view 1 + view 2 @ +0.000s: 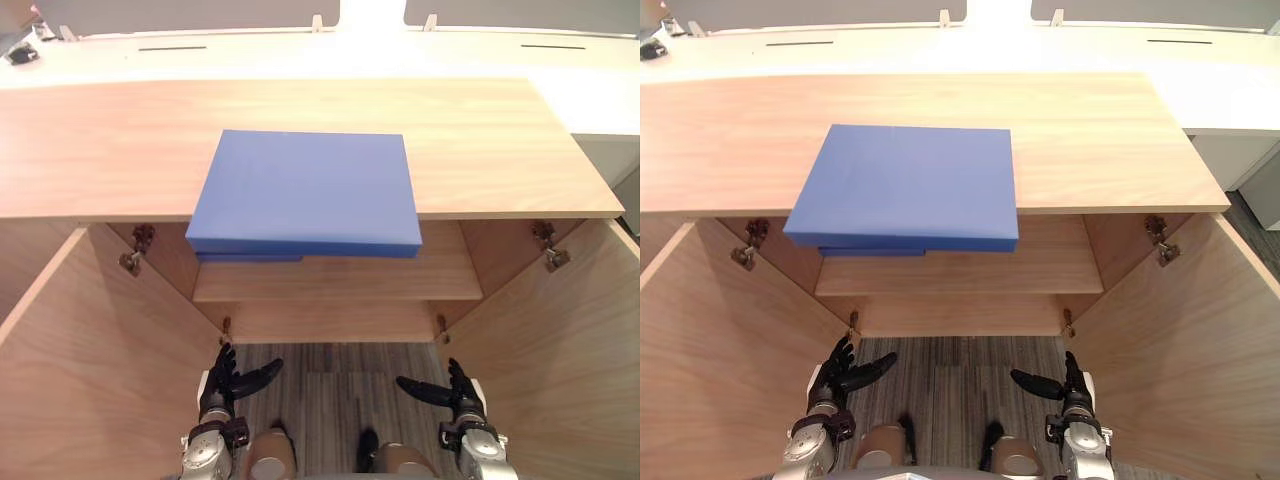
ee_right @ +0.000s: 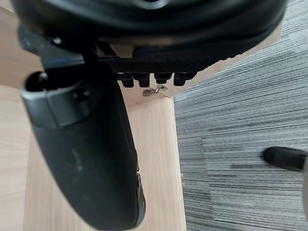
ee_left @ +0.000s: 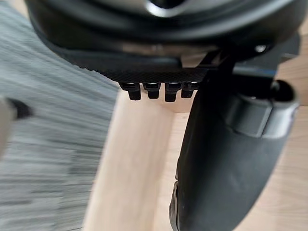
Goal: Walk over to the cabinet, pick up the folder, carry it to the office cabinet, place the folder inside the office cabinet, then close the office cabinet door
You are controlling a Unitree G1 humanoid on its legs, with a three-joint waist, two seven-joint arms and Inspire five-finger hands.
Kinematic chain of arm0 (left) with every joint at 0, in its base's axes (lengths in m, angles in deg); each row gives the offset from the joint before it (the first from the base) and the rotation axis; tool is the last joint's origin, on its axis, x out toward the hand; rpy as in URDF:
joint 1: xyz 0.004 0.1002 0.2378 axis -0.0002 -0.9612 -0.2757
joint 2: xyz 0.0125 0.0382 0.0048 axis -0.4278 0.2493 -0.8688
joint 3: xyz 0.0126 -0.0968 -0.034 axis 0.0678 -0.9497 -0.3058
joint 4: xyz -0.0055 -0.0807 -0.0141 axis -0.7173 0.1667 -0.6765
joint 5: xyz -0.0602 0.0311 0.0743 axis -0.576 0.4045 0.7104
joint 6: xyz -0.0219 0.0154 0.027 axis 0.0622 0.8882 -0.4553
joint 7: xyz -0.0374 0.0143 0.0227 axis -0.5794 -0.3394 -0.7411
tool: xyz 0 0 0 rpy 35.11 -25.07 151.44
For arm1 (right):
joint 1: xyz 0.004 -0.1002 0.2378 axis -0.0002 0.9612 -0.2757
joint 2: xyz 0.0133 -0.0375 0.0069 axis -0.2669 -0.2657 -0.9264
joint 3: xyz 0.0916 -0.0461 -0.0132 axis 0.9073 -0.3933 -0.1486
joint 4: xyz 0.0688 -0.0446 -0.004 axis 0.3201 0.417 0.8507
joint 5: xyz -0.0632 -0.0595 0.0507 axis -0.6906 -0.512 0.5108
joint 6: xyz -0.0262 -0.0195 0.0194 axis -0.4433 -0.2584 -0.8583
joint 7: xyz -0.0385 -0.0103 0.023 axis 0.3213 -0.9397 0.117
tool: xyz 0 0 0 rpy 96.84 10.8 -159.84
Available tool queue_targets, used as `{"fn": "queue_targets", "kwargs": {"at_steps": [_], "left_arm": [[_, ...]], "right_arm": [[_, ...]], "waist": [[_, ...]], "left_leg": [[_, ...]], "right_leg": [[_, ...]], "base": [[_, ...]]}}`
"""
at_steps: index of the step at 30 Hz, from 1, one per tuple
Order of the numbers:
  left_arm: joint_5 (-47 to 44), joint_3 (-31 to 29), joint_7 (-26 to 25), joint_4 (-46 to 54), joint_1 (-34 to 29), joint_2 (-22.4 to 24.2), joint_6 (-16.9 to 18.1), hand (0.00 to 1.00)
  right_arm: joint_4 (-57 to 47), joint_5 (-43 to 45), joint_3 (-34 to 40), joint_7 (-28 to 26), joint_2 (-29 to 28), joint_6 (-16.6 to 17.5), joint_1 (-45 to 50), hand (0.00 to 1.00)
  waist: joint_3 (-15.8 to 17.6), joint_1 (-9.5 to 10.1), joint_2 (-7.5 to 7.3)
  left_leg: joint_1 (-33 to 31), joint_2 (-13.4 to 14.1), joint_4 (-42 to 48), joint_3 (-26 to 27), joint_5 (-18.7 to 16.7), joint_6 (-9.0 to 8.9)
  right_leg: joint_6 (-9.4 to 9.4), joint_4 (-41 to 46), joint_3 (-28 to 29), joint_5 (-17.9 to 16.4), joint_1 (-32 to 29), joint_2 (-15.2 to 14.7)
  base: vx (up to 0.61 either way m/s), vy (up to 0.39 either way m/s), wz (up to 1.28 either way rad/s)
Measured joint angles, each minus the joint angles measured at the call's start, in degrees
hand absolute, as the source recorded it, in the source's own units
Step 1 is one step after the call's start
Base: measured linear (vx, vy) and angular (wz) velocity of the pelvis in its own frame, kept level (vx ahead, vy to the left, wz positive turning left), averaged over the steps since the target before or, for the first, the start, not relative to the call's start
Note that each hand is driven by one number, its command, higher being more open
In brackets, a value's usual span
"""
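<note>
A blue folder (image 1: 305,192) lies flat on the wooden cabinet top (image 1: 100,140), its near edge jutting out over the open front. Both cabinet doors stand wide open, the left door (image 1: 90,370) and the right door (image 1: 560,360). Inside, a wooden shelf (image 1: 340,280) shows below the folder. My left hand (image 1: 228,384) hangs low in front of the cabinet, fingers straight, holding nothing. My right hand (image 1: 448,390) hangs low on the other side, also open and empty. Both hands are well below the folder.
Grey striped carpet (image 1: 330,390) lies between the open doors. Beyond the cabinet runs a white counter (image 1: 300,50). Metal hinges (image 1: 135,250) sit at the upper corners of the opening.
</note>
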Motion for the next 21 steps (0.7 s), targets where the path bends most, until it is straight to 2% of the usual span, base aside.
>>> {"fn": "queue_targets", "kwargs": {"at_steps": [1, 3, 6, 12, 15, 18, 21], "left_arm": [[0.2, 0.0, -0.6, 4.2, -0.7, 0.2, 0.0, 1.0], [0.8, -0.5, -0.7, 9.4, -2.0, 0.1, 0.4, 1.0], [1.9, -1.4, -2.0, 16.7, -3.9, 0.1, 1.5, 1.0], [6.2, -0.9, -3.0, 34.4, -9.9, 0.2, 2.6, 1.0], [10.7, 0.2, -4.0, 43.6, -12.1, 0.1, 5.1, 1.0], [15.0, 0.2, -6.0, 49.2, -13.4, -0.1, 6.0, 1.0], [23.5, 0.3, -8.3, 55.2, -13.9, -3.5, 7.8, 1.0]], "right_arm": [[0.0, 0.0, 0.1, 0.2, 0.0, 0.1, 1.0, 1.0], [0.0, 0.1, 0.1, 0.2, -0.2, 0.0, 1.6, 1.0], [0.0, 0.1, 0.0, 0.2, -0.4, 0.1, 2.2, 1.0], [0.4, 0.0, 0.1, 0.3, -0.3, 0.9, 1.9, 1.0], [2.3, -0.3, 0.0, 0.4, -0.1, 1.2, 2.0, 1.0], [3.2, -0.5, 0.0, 0.4, -0.1, 1.4, 2.1, 1.0], [3.4, -1.1, -0.2, 0.4, 0.1, 1.8, 2.5, 1.0]], "waist": [[-0.1, 0.01, -0.24], [-0.2, 0.01, -0.16], [-0.2, 0.13, -0.13], [-0.3, 0.95, -0.13], [-0.5, 1.37, -0.06], [-1.4, 1.39, 0.04], [-1.9, 1.39, 0.21]], "left_leg": [[0.8, -1.6, -1.9, 0.1, 0.5, 0.82], [1.5, -3.1, -3.8, 0.1, 1.1, 1.66], [3.2, -4.3, -5.3, -0.4, 1.3, 1.97], [3.8, -4.3, -6.0, -1.0, 1.3, 2.01], [3.9, -4.2, -6.0, -1.6, 1.3, 2.01], [3.9, -4.1, -5.9, -1.9, 1.3, 1.99], [3.9, -4.0, -5.6, -2.1, 1.3, 1.99]], "right_leg": [[0.81, -0.1, -0.1, -0.3, 0.1, -1.5], [1.38, -0.7, -0.4, -0.2, 0.4, -2.7], [1.77, -2.0, -1.1, -0.2, 2.4, -3.2], [1.83, -2.6, -1.2, -0.5, 3.3, -2.9], [1.66, -2.5, -1.5, -0.7, 3.6, -2.6], [1.64, -2.5, -1.6, -0.7, 3.8, -2.5], [1.57, -2.5, -1.8, -0.7, 4.1, -2.4]], "base": [[0.12, 0.134, 0.15], [0.08, 0.111, 0.14], [0.07, 0.055, 0.14], [0.0, -0.013, 0.04], [-0.02, -0.023, 0.08], [-0.03, -0.017, 0.05], [-0.03, -0.008, 0.01]]}}
